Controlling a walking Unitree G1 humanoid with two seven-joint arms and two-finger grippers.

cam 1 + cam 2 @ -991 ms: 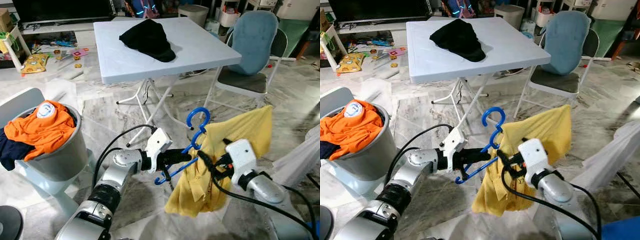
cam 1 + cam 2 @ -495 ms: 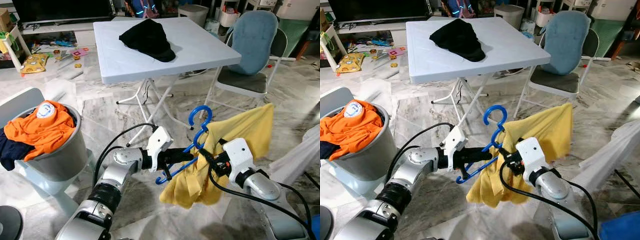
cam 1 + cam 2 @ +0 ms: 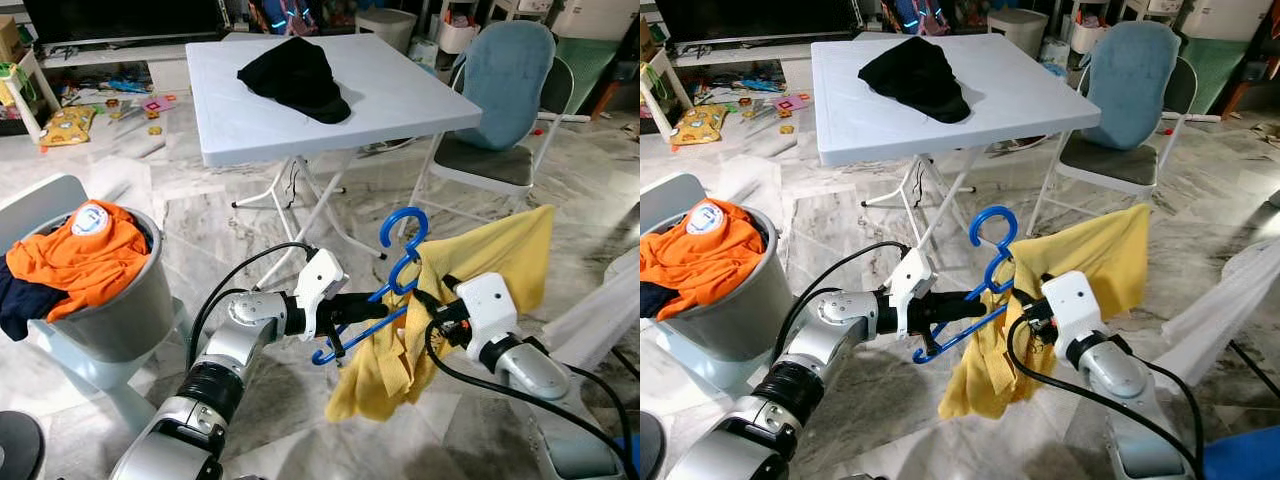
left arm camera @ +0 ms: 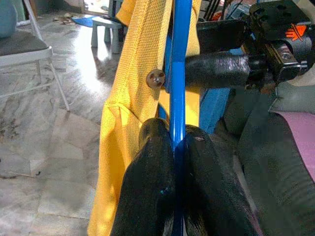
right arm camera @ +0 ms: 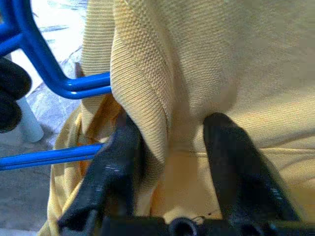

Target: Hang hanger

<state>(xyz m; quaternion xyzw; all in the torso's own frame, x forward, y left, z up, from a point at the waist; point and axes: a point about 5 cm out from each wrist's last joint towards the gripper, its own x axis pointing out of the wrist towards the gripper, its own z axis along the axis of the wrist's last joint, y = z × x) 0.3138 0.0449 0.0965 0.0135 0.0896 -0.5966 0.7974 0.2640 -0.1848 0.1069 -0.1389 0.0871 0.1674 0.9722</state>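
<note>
Working down from the room: a white folding worktop (image 3: 400, 95) carrying a black garment (image 3: 297, 75) stands well beyond the arms, a blue chair (image 3: 500, 90) sits to its right, and a grey basket (image 3: 140, 310) with orange clothing (image 3: 85, 255) sits at the robot's left. No rail or rod to hang from is visible, so the step in hand looks like seating the shirt on the hanger before any hanging.

A yellow shirt (image 3: 480, 265) is draped over the right end of the blue hanger (image 3: 400, 250), held in mid-air between the two arms, hook upward. The left pincer (image 3: 352, 312) is clamped on the hanger's bar; the left wrist view shows both fingers (image 4: 147, 187) pressed tight against the blue rod. The right pincer (image 5: 172, 147) has its fingers apart, with a fold of shirt between them.

To do this well, I'd judge the left arm should keep the hanger steady while the right draws the cloth across the bar. Pulling too hard risks twisting the hanger in its grip.
</note>
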